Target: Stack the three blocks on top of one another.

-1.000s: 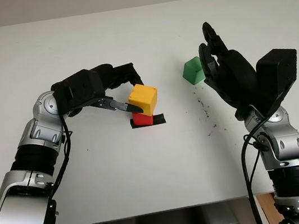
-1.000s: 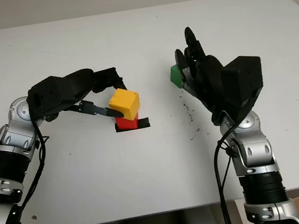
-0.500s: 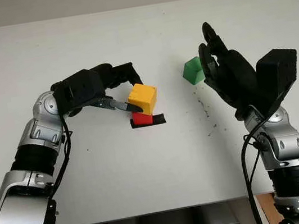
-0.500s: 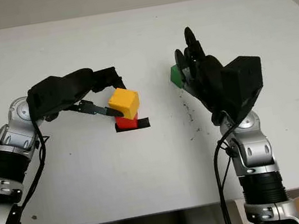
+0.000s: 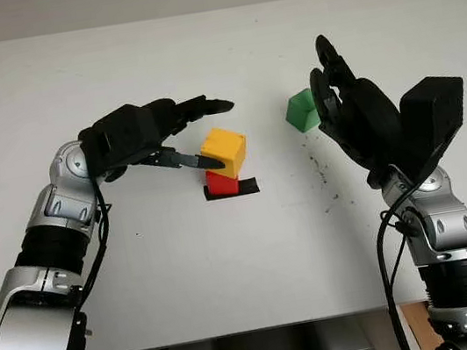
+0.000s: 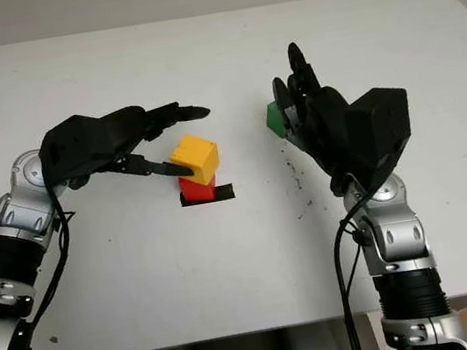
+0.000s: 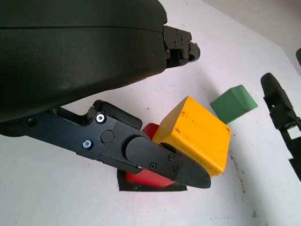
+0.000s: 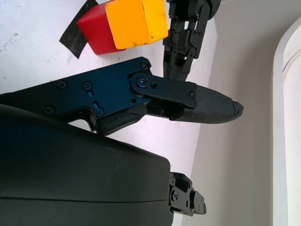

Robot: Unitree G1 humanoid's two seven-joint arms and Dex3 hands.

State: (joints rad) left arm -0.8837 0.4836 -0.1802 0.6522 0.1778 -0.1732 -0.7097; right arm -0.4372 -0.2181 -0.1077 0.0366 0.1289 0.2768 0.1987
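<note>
The yellow block (image 5: 223,151) sits on the red block (image 5: 223,183), which stands on a patch of black tape (image 5: 248,187) at mid-table. It is turned a little askew on the red one. My left hand (image 5: 212,132) is open around the yellow block: its thumb (image 7: 160,160) lies along the block's left face, and the upper fingers (image 5: 205,108) reach out above and behind it without touching. The green block (image 5: 299,111) lies on the table to the right. Just right of the green block, my right hand (image 5: 325,80) is held up open, with nothing in it.
The white table (image 5: 230,264) runs to a near edge at the bottom and a far edge at the top. Small dark specks (image 5: 323,180) mark its surface below the green block.
My left hand's upper fingers have lifted off the yellow block and stretched out above it, leaving the block standing on the red one. The right arm has not moved.
</note>
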